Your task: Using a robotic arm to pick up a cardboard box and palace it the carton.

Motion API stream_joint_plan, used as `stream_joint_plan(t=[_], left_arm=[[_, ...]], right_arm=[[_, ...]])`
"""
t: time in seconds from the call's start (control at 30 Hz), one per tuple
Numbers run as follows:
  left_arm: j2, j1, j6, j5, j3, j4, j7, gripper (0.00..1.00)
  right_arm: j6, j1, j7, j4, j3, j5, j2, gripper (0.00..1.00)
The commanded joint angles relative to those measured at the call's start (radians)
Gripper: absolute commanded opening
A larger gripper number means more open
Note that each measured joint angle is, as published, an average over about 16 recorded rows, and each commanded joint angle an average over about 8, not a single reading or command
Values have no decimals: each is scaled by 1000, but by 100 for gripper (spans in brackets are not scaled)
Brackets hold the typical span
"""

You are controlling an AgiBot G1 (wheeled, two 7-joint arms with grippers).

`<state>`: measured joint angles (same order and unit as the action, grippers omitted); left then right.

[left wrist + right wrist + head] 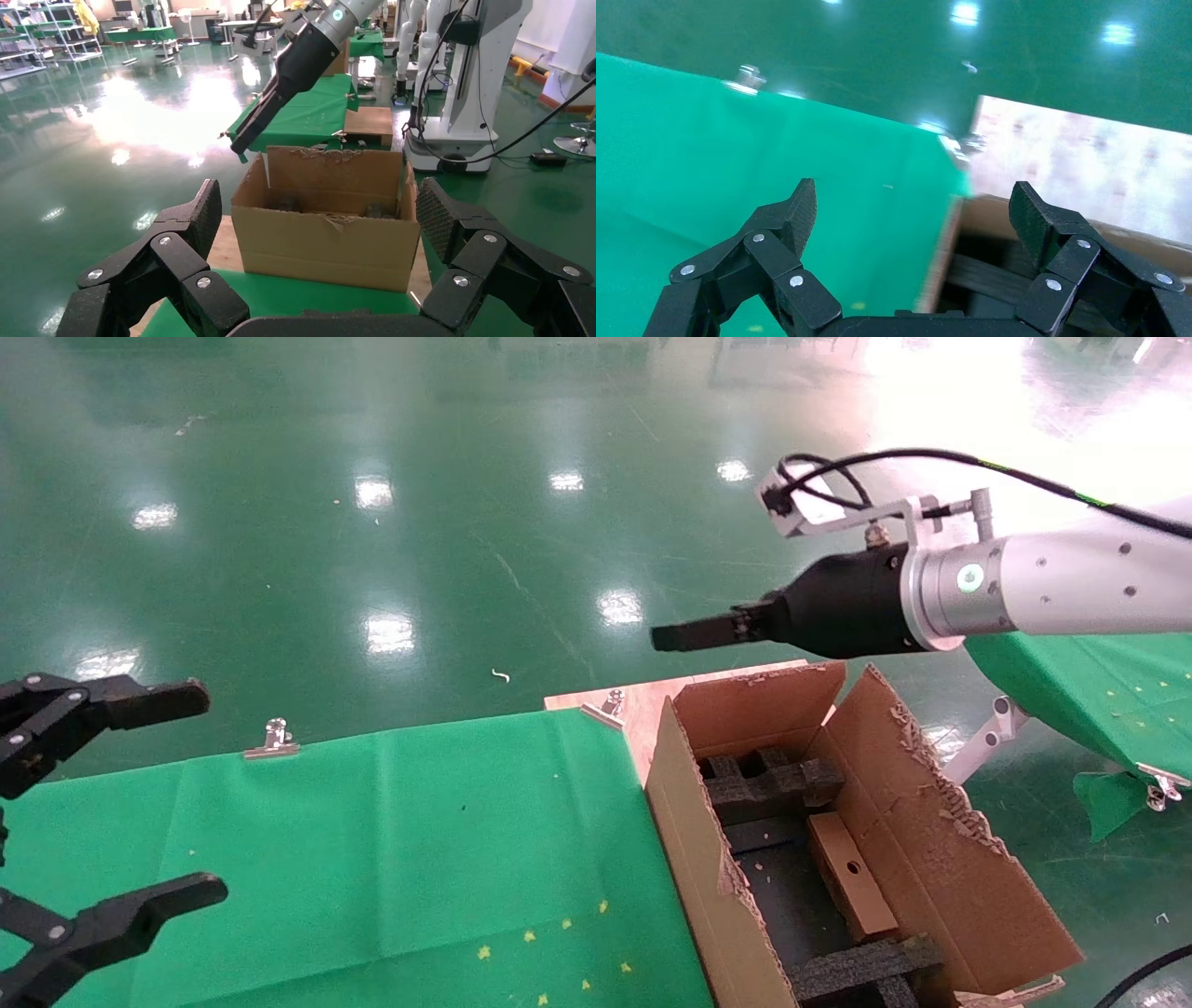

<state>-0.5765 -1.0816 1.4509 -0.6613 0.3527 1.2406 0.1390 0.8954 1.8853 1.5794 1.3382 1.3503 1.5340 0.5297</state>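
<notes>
Carton (931, 859) running off head view's bottom edge; its near wall leaving cardboard box (852, 877) in plain view. Left gripper (93, 803) being cropped at left edge.

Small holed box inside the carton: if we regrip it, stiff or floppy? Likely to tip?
The cardboard box looks like stiff board with crisp edges, so it probably holds shape under a pinch. It seems light for its size. It lies flat between the foam pieces, so a nudge is unlikely to topple it. The right gripper, open, is above.
</notes>
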Motion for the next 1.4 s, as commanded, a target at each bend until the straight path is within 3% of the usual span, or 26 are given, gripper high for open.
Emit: stream_joint_plan(t=[0.03, 0.4, 1.4], left_arm=[[0, 0, 0, 0, 0, 0, 0, 100], [0, 0, 0, 0, 0, 0, 0, 100], [0, 0, 0, 0, 0, 0, 0, 100]], right_arm=[[18, 14, -30, 8, -16, -48, -1, 100], [36, -21, -70, 1, -50, -67, 3, 100], [325, -426, -747, -27, -573, -444, 43, 100]])
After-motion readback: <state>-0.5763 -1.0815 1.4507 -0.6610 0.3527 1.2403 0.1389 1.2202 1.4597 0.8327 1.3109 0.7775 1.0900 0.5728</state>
